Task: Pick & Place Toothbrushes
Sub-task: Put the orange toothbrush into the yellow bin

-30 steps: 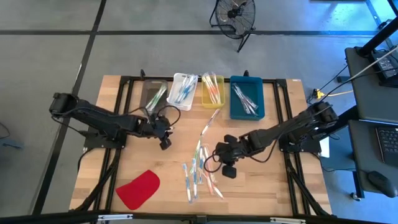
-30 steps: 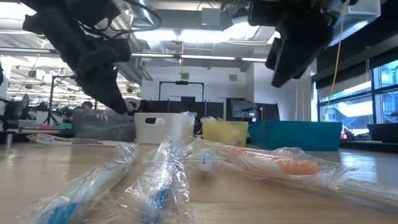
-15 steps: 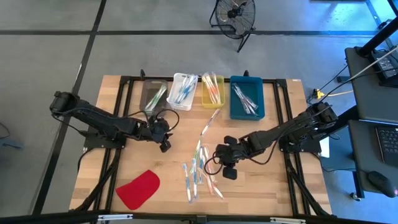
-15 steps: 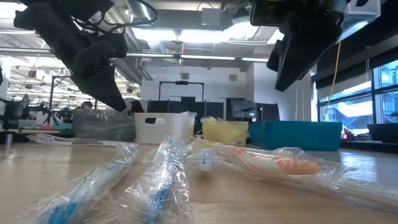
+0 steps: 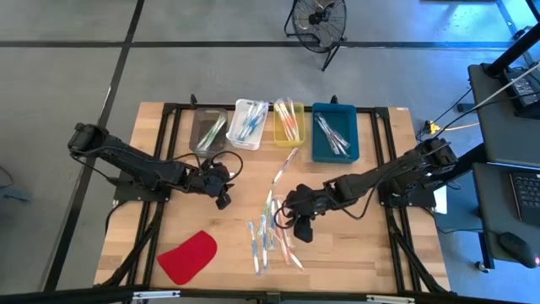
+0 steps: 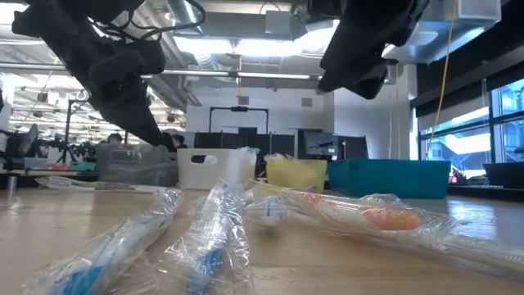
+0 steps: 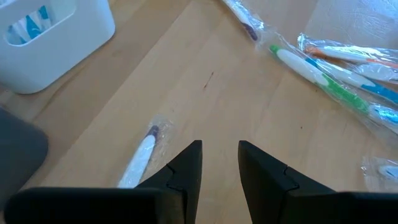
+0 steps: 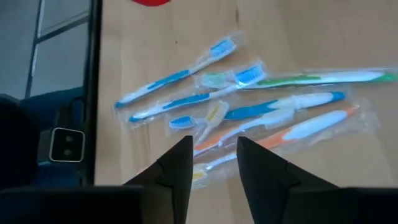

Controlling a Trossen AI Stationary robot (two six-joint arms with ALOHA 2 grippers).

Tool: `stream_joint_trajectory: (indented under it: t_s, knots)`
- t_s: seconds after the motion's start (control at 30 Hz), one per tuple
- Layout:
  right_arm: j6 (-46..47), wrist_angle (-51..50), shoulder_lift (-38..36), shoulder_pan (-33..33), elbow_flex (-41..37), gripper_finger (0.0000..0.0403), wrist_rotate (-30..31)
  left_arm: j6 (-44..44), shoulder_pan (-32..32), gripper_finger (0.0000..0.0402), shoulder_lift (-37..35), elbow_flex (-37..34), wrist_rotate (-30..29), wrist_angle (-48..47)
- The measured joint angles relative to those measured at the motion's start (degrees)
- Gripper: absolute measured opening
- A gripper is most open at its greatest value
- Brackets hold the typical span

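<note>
Right gripper (image 5: 301,226) hangs above the table (image 5: 371,236), fingers parted with nothing between them, directly beside the loose pile of wrapped toothbrushes (image 5: 268,236) at table centre; its wrist view looks down on that pile (image 8: 249,112). Left gripper (image 5: 223,196) sits on the pile's other side, nearer the bins, fingers narrowly apart and empty, one wrapped toothbrush (image 7: 140,163) lying just ahead of them. Beyond the pile at the far edge: grey bin (image 5: 207,130), white bin (image 5: 247,121), yellow bin (image 5: 288,121), blue bin (image 5: 335,133), each holding brushes. Red flat piece (image 5: 187,257) lies near the front edge, apart from the pile.
</note>
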Motion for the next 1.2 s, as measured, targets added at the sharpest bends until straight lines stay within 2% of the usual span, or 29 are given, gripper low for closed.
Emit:
stream_joint_trajectory:
  t_s: [0.13, 0.23, 0.43, 0.5, 0.63, 1.0, 1.2]
  knots:
    - [-1.21, -3.58, 0.19, -0.73, 3.34, 0.0128, -0.32, -0.01, 0.0, 0.0097, 0.0, 0.0, 0.01, -0.06]
    - [-3.11, -9.97, 0.71, -0.94, 6.59, 0.0128, 1.89, -0.01, 0.02, 0.0095, 0.0, 0.0, -0.01, -0.18]
    - [-2.94, -18.46, 7.51, -1.27, 13.3, 0.0128, 2.4, 0.01, 0.02, 0.0097, 0.0, -0.02, -0.01, -0.94]
    - [-1.93, -23.15, 9.78, -1.18, 15.2, 0.0128, 1.56, 0.01, 0.03, 0.0096, 0.0, -0.07, -0.03, -1.09]
    - [3.09, -26.13, 12.03, -1.19, 16.95, 0.0127, 2.16, 0.0, -0.01, 0.0094, 0.0, -0.07, -0.02, -1.76]
    - [13.07, -24.08, 12.91, -0.62, 16.95, 0.0117, 4.86, 0.0, -0.31, 0.0093, 0.04, -0.07, -0.03, -2.67]
    - [18.94, -22.35, 15.17, -0.49, 16.95, 0.0132, 7.99, -0.01, -0.31, 0.0091, 0.04, -0.07, 0.01, -2.85]
